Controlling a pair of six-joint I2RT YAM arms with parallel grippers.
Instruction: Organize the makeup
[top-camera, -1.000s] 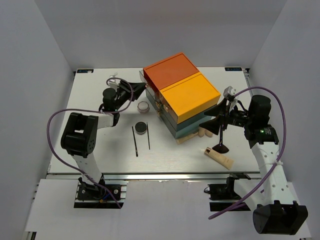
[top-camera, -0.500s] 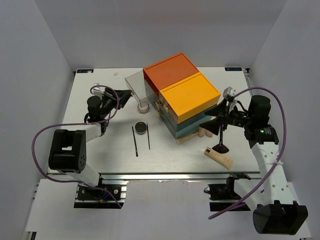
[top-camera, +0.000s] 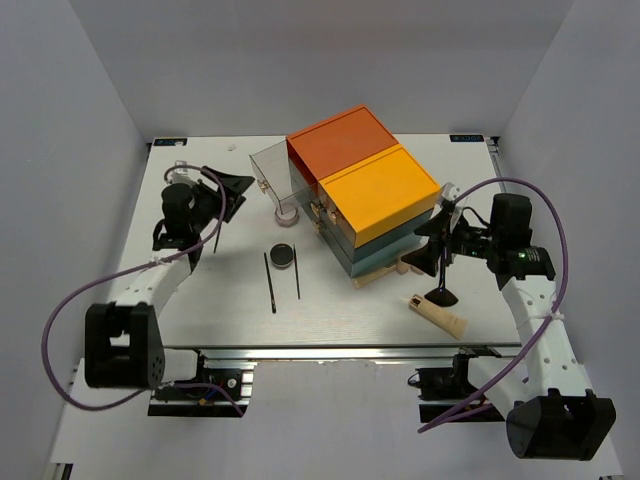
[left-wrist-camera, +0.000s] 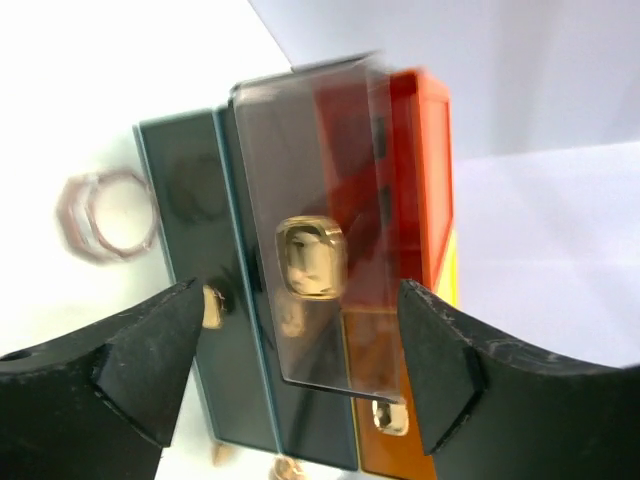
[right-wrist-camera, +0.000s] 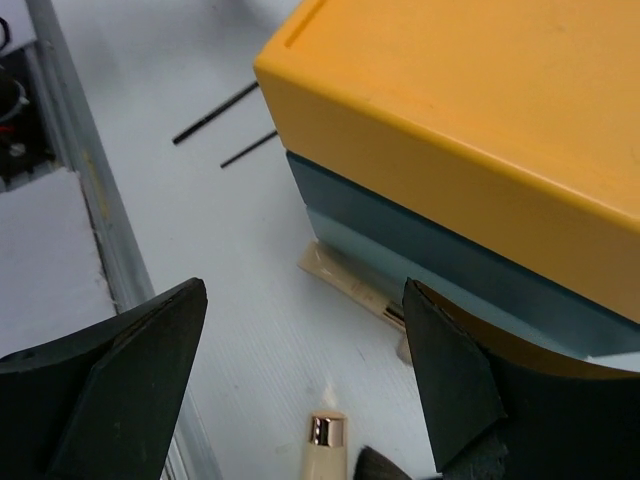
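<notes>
Left arm (top-camera: 150, 285) and right arm (top-camera: 540, 320) look identical: white links, chunky black joint blocks, and a loopy purple cable (top-camera: 48, 345) trailing off each. Left tool (top-camera: 222, 208) and right tool (top-camera: 428, 243) are matte black with fat wedge-shaped fingers (left-wrist-camera: 140, 370).

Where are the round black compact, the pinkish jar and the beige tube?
round black compact (top-camera: 283, 255), top view, centre of its lid.
pinkish jar (left-wrist-camera: 105, 215), left wrist view, middle of its top.
beige tube (top-camera: 443, 317), top view, middle of its body.
</notes>
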